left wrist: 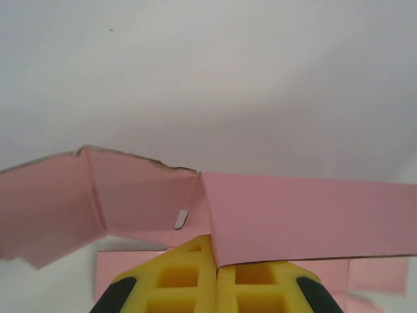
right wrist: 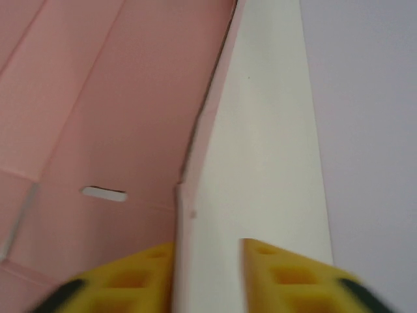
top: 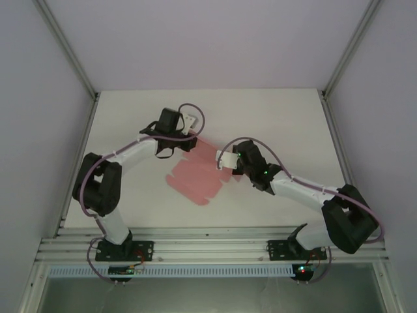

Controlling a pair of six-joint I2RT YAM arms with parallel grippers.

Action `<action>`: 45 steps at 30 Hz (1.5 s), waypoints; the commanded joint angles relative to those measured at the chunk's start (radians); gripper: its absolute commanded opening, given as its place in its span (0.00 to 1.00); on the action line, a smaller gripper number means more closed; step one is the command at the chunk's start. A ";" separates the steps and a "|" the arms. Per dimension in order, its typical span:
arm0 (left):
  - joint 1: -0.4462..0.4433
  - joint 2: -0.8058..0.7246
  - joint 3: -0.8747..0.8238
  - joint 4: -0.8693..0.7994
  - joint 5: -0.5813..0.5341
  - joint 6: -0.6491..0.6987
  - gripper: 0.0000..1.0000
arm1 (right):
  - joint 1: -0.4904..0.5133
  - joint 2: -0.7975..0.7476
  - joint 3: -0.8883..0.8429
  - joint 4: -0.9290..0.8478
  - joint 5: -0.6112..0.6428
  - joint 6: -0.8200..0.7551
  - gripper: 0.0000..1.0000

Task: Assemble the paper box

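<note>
The paper box point(top: 195, 175) is a salmon-pink die-cut sheet lying partly unfolded on the middle of the white table. My left gripper point(top: 187, 140) is at its far-left corner, and in the left wrist view it point(left wrist: 216, 253) is shut with the yellow pads pinching the edge of a raised pink flap point(left wrist: 300, 218). My right gripper point(top: 223, 164) is at the sheet's right edge. In the right wrist view it point(right wrist: 208, 246) stands open around an upright flap point(right wrist: 260, 163) seen edge-on; the left pad point(right wrist: 140, 270) touches it, the right pad is apart.
White table point(top: 280, 124) stretches to the right and far side of the sheet. Metal frame posts point(top: 339, 62) rise at the back corners, and a rail point(top: 208, 251) with both arm bases runs along the near edge.
</note>
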 commanded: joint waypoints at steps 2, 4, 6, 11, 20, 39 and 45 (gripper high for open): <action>-0.009 -0.064 -0.034 0.044 -0.022 0.033 0.00 | -0.005 -0.005 0.076 -0.075 -0.077 0.036 0.57; -0.011 -0.078 -0.042 0.044 -0.016 0.043 0.00 | -0.008 0.011 0.104 -0.070 -0.099 0.051 0.58; -0.013 -0.085 -0.045 0.049 -0.017 0.034 0.00 | -0.012 0.030 0.134 -0.068 -0.129 0.062 0.58; -0.015 -0.087 -0.049 0.044 -0.019 -0.018 0.00 | -0.012 0.105 0.175 -0.022 -0.158 0.073 0.59; -0.020 -0.089 -0.046 0.028 -0.023 -0.069 0.05 | 0.010 0.232 0.213 0.123 -0.073 0.072 0.10; 0.365 -0.483 -0.461 0.148 0.101 -0.326 0.99 | -0.070 -0.071 0.138 -0.040 -0.300 0.115 0.00; 0.405 -0.400 -0.462 0.275 0.233 -0.328 1.00 | -0.125 -0.150 0.142 -0.109 -0.456 0.186 0.00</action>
